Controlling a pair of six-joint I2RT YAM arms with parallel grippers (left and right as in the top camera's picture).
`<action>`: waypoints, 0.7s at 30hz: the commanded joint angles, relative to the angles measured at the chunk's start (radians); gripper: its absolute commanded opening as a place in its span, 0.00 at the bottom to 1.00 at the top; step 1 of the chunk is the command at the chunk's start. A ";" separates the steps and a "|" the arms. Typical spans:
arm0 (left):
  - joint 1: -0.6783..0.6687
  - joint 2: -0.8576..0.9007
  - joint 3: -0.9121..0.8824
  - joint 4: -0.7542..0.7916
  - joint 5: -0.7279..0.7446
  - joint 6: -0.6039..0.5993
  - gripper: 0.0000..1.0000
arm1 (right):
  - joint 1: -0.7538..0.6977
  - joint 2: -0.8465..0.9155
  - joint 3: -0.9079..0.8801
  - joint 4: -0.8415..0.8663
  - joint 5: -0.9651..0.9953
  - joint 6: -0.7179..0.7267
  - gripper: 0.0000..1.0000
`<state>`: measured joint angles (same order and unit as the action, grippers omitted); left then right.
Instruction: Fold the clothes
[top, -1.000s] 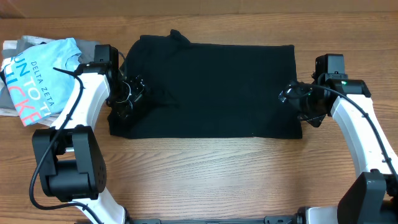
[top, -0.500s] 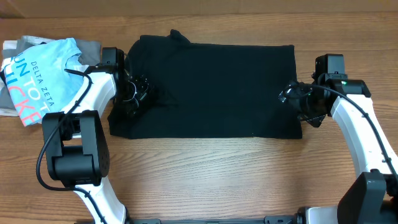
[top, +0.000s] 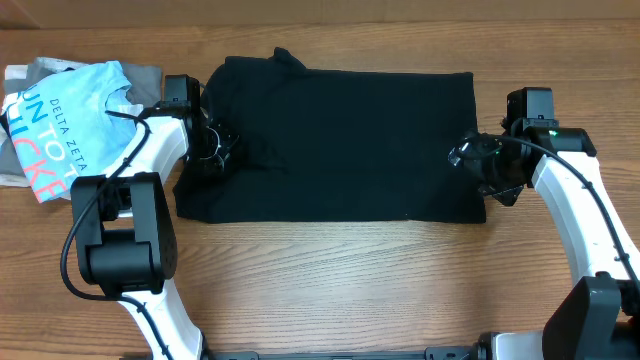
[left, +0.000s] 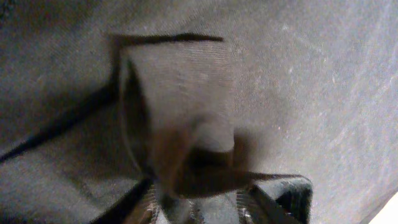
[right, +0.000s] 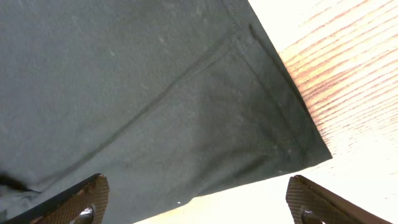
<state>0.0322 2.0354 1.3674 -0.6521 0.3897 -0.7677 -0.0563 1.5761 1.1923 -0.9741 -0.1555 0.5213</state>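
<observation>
The clothes, a plain black T-shirt (top: 340, 140), lie spread flat across the middle of the wooden table (top: 330, 280). My left gripper (top: 212, 150) is pressed onto the shirt's left side. In the left wrist view a raised ridge of black fabric (left: 180, 112) runs into my left gripper (left: 214, 202), which is closing on it. My right gripper (top: 478, 165) hovers over the shirt's right edge. In the right wrist view it (right: 199, 199) stands wide open above a hemmed corner of the shirt (right: 155, 93), with nothing between its fingertips (right: 93, 193).
A light-blue printed T-shirt (top: 60, 120) lies on a grey folded shirt (top: 40, 72) at the far left, close behind my left arm. Bare wood runs along the table's front, and shows beside the shirt's right edge (right: 348, 74).
My left gripper has narrowed its jaws onto a fold of the black shirt, and the left arm's base link has swung. The right arm has stayed still.
</observation>
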 joint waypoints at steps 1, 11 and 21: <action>-0.008 0.018 -0.005 0.024 0.005 0.003 0.30 | 0.005 -0.007 0.011 -0.001 0.009 -0.006 0.92; -0.015 0.018 -0.004 0.148 0.002 0.004 0.18 | 0.005 -0.007 0.011 -0.002 0.008 -0.006 0.86; -0.053 0.018 0.002 0.298 -0.001 0.059 0.91 | 0.005 -0.007 0.011 0.000 0.008 -0.006 0.93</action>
<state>-0.0093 2.0369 1.3655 -0.3775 0.3817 -0.7494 -0.0563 1.5761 1.1923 -0.9802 -0.1528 0.5190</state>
